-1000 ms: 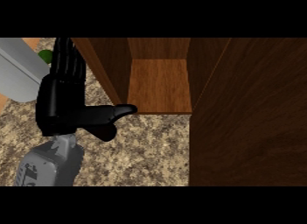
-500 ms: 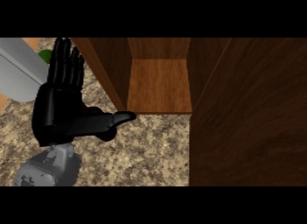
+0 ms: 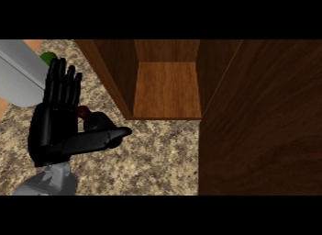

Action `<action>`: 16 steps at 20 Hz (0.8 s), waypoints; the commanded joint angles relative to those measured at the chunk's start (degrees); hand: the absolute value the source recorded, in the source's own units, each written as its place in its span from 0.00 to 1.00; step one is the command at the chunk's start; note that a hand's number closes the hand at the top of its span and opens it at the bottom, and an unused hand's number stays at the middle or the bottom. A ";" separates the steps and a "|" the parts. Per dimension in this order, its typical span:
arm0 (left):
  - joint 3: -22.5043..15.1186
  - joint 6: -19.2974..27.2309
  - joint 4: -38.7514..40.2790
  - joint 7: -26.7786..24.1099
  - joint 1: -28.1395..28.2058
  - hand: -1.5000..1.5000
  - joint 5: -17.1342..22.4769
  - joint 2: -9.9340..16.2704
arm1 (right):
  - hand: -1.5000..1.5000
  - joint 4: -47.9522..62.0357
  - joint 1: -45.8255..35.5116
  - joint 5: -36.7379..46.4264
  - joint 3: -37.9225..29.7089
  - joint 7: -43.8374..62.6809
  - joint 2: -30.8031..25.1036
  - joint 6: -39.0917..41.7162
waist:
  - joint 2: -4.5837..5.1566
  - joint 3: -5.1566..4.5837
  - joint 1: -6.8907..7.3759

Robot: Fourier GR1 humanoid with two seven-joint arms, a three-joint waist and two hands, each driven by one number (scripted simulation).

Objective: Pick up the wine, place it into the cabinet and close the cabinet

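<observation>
Left robot hand (image 3: 55, 124) over bench (image 3: 143, 160) left part, fingers straight, apart, thumb out toward open cabinet (image 3: 167, 87). Wine (image 3: 84, 111) top peeking beside palm, ungrasped.

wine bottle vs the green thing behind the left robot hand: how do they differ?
Colour: the wine bottle shows dark with a red top; the green object is plain green.
Place: the wine bottle sits just above the thumb of the left robot hand, near the open cabinet; the green object lies farther back, at the fingertips, beside a grey object.
Shared: the open hand partly hides both.
</observation>
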 commanded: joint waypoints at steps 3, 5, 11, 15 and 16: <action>2.72 -3.15 -0.46 -0.30 3.46 0.00 1.44 1.69 | 0.00 2.80 -1.15 -1.37 -2.48 -2.31 -0.22 1.95 | 0.02 0.01 0.07; 4.13 -4.73 -3.79 0.39 6.76 0.00 2.46 3.66 | 0.00 -0.50 1.00 0.09 -0.22 -0.71 1.03 0.82 | -0.02 0.01 0.12; 4.02 -5.94 4.30 -6.69 8.37 0.00 1.87 0.64 | 0.00 0.27 2.19 3.91 3.19 -3.29 3.35 1.20 | 0.02 0.00 0.00; 11.03 -12.03 7.54 -11.75 11.22 0.00 8.05 4.13 | 0.00 -1.74 2.13 -4.02 -3.72 0.17 -0.55 3.02 | 0.01 0.00 0.02; 9.36 -10.57 8.97 -10.65 9.16 0.00 6.14 2.73 | 0.00 0.76 -1.04 -5.01 -5.42 -0.26 -0.32 2.28 | 0.03 0.00 0.02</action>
